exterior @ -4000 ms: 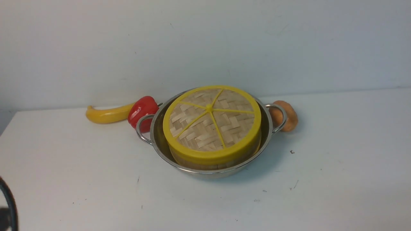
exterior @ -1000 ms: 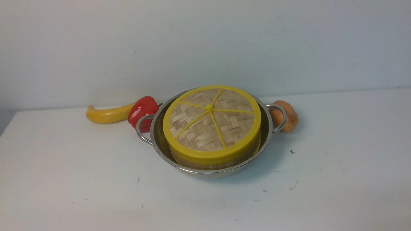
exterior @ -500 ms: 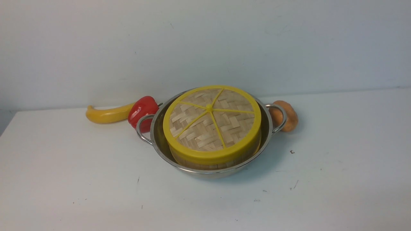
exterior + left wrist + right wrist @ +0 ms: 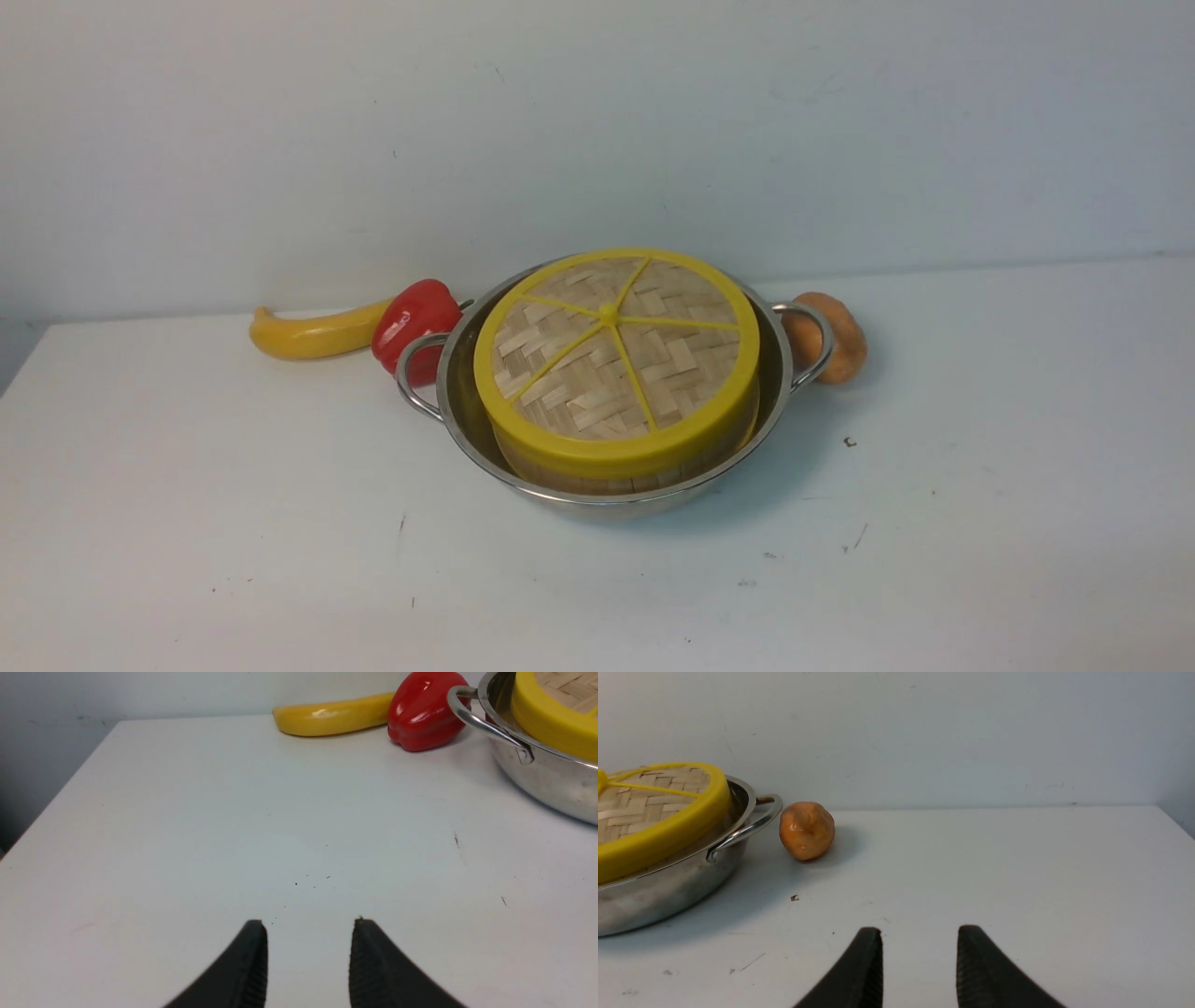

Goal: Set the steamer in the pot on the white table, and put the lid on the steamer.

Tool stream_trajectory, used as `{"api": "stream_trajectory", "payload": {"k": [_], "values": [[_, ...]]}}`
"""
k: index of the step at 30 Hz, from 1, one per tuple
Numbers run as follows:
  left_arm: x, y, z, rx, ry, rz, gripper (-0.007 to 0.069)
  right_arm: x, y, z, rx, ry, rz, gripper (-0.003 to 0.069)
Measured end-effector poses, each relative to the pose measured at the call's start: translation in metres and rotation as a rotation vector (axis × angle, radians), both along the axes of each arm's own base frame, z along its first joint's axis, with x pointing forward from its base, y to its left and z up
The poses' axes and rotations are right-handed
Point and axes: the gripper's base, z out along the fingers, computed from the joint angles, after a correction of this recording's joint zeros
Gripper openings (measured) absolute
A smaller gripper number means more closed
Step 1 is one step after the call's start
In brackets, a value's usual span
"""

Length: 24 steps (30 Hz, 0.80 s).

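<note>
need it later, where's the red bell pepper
In the front view the glossy red bell pepper sits left of the steel pot, between its handle and the yellow banana.

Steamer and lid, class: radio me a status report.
Left gripper and right gripper open, empty. Steamer in pot, lid on. Nothing in the way.

The wide shiny stainless-steel pot gleams; the flat woven-bamboo lid looks matt (its yellow rim smooth plastic).

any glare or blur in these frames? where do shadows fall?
Front view: sharp, soft even light, faint shadow right of the pot. Left wrist view: highlights on the red pepper and banana. Right wrist view: black fingertips slightly soft, shadow beside the orange ball.
</note>
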Motion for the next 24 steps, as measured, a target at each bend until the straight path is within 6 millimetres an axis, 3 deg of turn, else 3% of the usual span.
{"api": "stream_trajectory", "payload": {"k": [24], "values": [[0.0005,0.0001,0.0019,0.002,-0.022,0.000,0.0241,0.0000,0.0000,0.0000,0.000,0.000,0.000,0.0243]]}}
